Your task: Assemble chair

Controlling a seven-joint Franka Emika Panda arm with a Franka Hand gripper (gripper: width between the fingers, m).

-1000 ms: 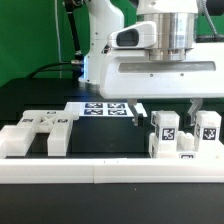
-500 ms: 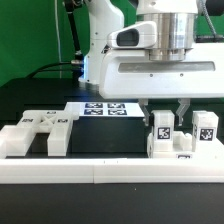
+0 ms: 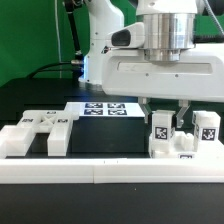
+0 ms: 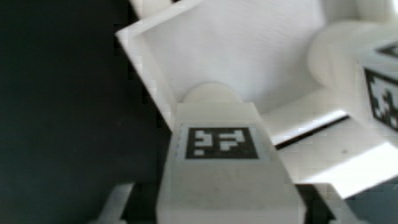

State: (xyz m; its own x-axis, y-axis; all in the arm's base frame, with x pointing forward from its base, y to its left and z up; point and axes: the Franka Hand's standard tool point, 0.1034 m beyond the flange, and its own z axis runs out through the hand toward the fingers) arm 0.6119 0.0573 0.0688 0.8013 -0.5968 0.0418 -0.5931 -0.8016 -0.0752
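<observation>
A white upright chair piece [image 3: 162, 131] with a black marker tag stands at the exterior view's right, and my gripper [image 3: 164, 112] is shut on its top, a finger on each side. In the wrist view the same tagged piece [image 4: 222, 140] fills the gap between the fingers [image 4: 125, 205], which press on both its flanks. A second tagged upright piece [image 3: 207, 130] stands just beside it. Beyond the held piece in the wrist view lies a flat white panel [image 4: 222, 50].
Larger white chair parts [image 3: 35, 133] lie at the exterior view's left. The marker board [image 3: 104, 108] lies at the back middle. A low white ledge [image 3: 100, 173] runs along the front. The white arm body [image 3: 165, 65] hangs over the right half.
The jaws stood wide apart around the upright piece one second ago. They have since closed onto it and turned during the last half second.
</observation>
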